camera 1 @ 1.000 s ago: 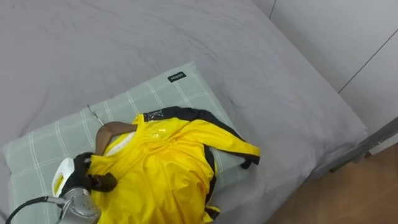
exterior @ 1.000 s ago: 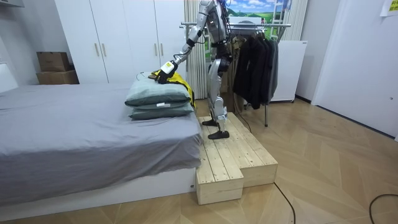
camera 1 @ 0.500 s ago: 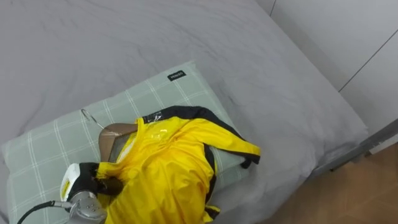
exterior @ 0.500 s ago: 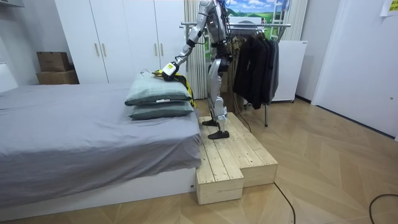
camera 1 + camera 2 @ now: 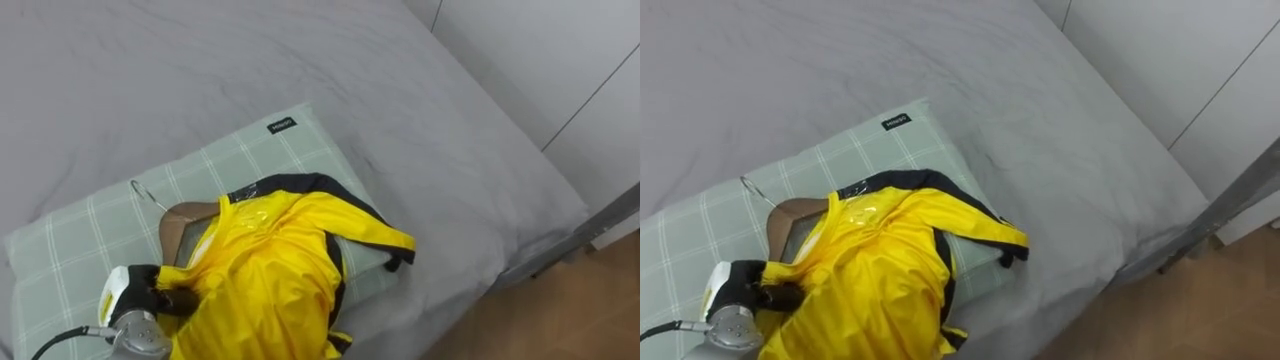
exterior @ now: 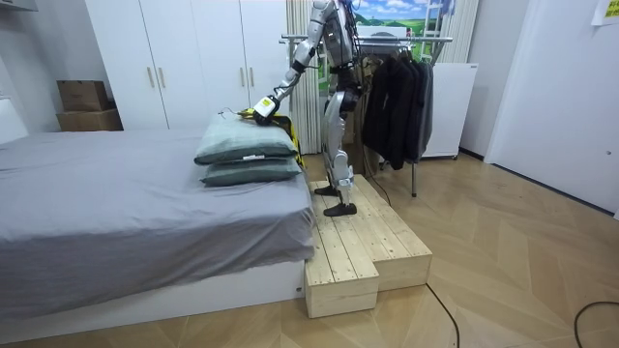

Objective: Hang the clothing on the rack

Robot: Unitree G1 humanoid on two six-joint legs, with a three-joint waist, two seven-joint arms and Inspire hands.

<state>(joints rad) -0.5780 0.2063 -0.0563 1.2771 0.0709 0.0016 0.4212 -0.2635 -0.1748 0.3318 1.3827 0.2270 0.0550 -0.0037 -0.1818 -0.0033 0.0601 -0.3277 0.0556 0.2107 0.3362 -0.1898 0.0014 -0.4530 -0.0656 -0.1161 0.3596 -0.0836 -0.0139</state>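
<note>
A yellow jacket with dark trim lies crumpled on a green checked pillow at the bed's end. A brown wooden hanger sits in its collar, and its metal hook points out over the pillow. My left hand is at the lower left, its dark fingers curled into the yellow cloth by the hanger's shoulder. In the room view I stand on a wooden platform beside the bed, left arm stretched out to the stacked pillows, with the left hand on the jacket.
The grey bed spreads around the pillow; its edge drops to wood floor on the right. Behind me stands a clothes rack hung with dark garments. White wardrobes line the far wall.
My left hand's fingers have curled shut on the jacket's shoulder and raised it slightly. The hanger shows more and its hook has tipped up off the pillow.
</note>
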